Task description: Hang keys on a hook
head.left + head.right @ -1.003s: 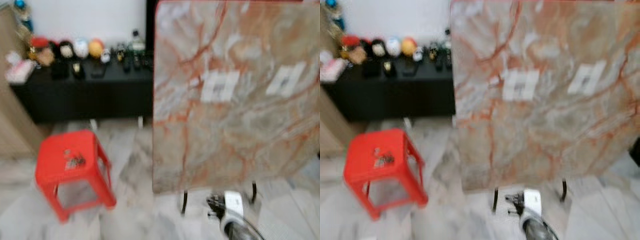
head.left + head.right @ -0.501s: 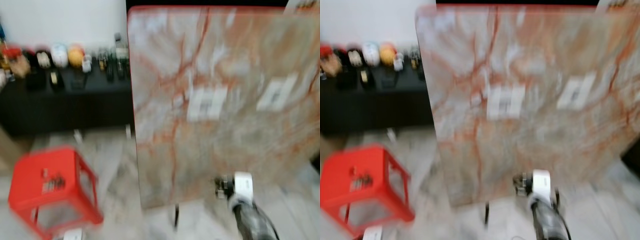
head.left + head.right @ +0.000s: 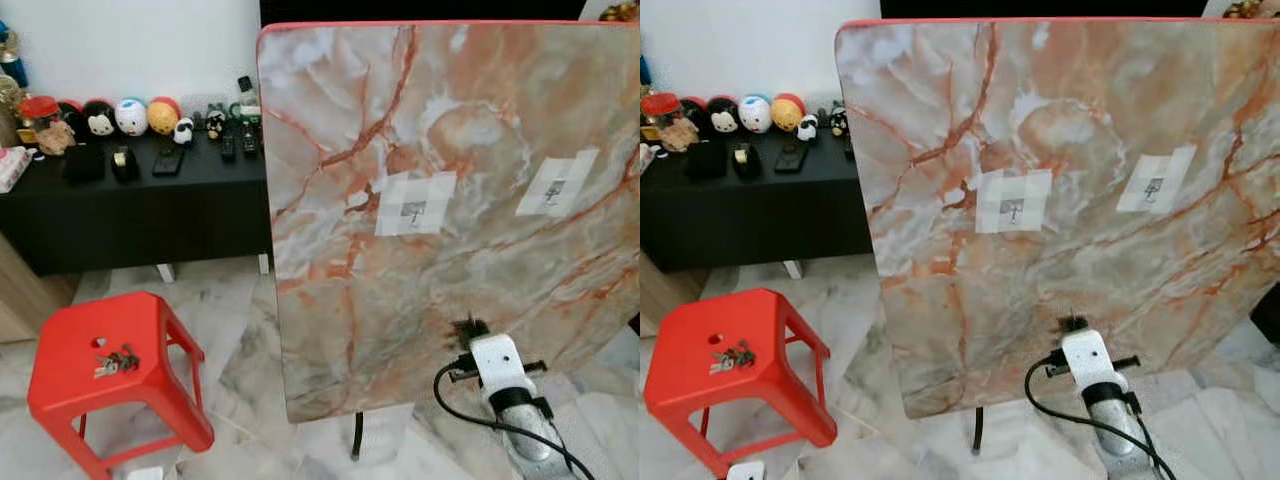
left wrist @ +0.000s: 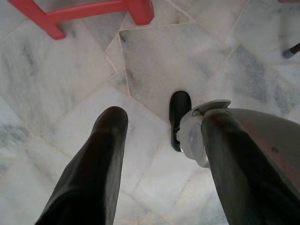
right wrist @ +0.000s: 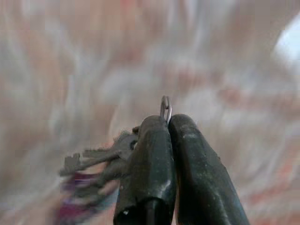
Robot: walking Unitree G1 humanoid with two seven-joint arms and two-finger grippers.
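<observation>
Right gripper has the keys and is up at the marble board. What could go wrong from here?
1. The right gripper pinches the key ring by its edge only, so the keys may swing or slip.
2. The hooks on the marble board look small and sit above the gripper, so the ring could miss.

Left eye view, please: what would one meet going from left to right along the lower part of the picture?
Red stool with keys on its seat → marble board → right claw holding a key bunch.
</observation>
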